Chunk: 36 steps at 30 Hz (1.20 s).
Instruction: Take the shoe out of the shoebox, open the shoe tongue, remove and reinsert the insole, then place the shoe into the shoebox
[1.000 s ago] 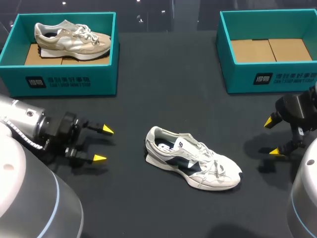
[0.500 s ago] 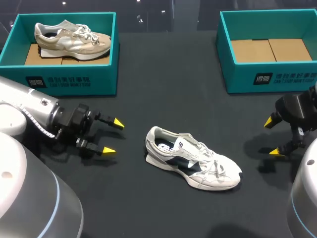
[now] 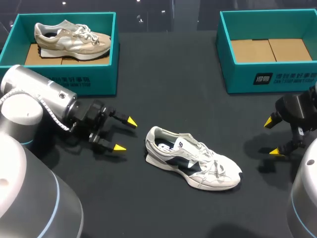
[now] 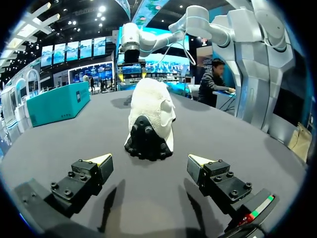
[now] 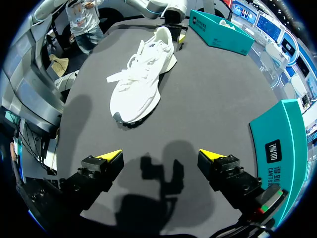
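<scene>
From overhead you see the white shoe (image 3: 193,161) lying on the dark worktop (image 3: 168,74), outside both boxes. Your left fingers (image 3: 131,121) are spread wide near its heel, and your right fingers (image 3: 268,122) are equally wide, well apart from its toe. The left wrist view gives you the heel end-on, while the head view looks down on the beige shoe (image 3: 72,37) in the left shoebox (image 3: 59,82).

A white shoe (image 3: 190,158) lay on the dark worktop (image 3: 168,74). The left gripper (image 3: 126,134), fingers (image 3: 131,121) apart, sat just beside its heel; the right gripper (image 3: 271,137), also spread, sat well apart.
</scene>
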Motion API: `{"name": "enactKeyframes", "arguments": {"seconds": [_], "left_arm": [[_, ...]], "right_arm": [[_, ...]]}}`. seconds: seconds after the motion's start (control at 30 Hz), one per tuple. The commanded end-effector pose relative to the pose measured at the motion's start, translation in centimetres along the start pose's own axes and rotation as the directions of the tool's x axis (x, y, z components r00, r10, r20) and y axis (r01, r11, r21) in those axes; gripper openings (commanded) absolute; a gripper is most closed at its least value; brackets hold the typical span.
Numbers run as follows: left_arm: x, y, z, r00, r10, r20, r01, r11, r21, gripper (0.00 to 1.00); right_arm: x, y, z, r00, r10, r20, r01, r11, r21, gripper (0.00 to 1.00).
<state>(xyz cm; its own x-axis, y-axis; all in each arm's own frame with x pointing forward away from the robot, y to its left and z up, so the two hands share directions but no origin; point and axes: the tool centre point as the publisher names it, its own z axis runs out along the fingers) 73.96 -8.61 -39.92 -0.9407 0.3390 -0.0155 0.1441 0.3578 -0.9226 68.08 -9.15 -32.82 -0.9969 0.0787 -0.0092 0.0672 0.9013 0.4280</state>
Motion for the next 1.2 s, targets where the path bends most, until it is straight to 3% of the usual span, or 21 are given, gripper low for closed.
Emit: {"name": "enactKeyframes", "arguments": {"seconds": [0.03, 1.2], "left_arm": [[-0.9, 0.0, 0.9, 1.000, 0.000, -0.029, 0.000, 1.000, -0.002, 1.00], [-1.1, -1.5, 7.1, 0.996, -0.002, -0.092, 0.002, 1.000, -0.004, 1.00]], "right_arm": [[0.2, 0.0, 0.0, 1.000, 0.000, 0.003, 0.000, 1.000, 0.002, 1.00], [0.2, 0.0, 0.0, 1.000, 0.000, 0.003, 0.000, 1.000, 0.002, 1.00]]}}
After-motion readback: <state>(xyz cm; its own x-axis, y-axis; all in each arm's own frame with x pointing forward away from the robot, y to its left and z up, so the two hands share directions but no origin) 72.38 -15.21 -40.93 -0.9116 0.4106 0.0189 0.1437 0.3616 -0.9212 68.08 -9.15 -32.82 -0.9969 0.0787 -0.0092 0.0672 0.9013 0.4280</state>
